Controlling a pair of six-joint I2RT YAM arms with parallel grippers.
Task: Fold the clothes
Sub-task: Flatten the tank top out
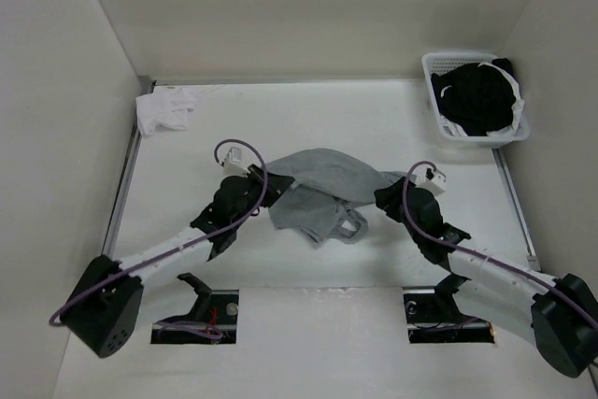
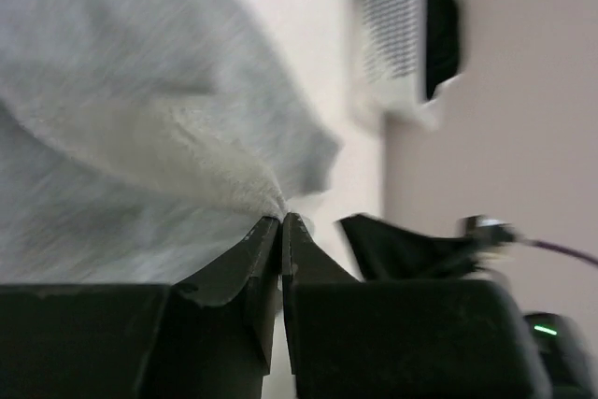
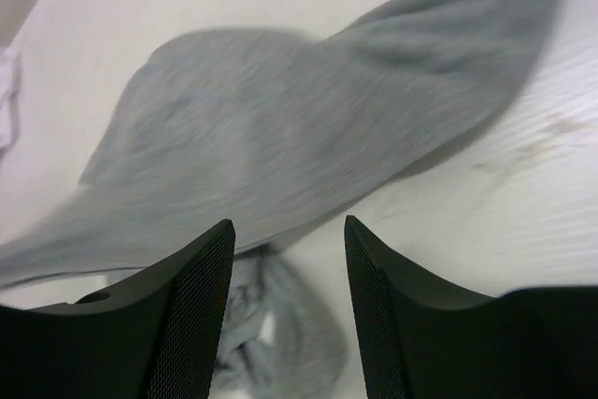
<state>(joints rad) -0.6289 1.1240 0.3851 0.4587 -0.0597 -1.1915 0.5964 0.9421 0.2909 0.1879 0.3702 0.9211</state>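
Two grippers are seen at the grey top (image 1: pixel 322 184), which is bunched up at the middle of the table (image 1: pixel 374 123), between them. The left gripper (image 2: pixel 282 223) is pinched fully shut on a fold of the fabric. The right gripper (image 3: pixel 288 231) is held well open over the top, with nothing gripped.

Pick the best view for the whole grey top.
Top external: the whole grey top shows, bunched between the arms. Left wrist: only a fold pinched in the left gripper. Right wrist: a blurred part.
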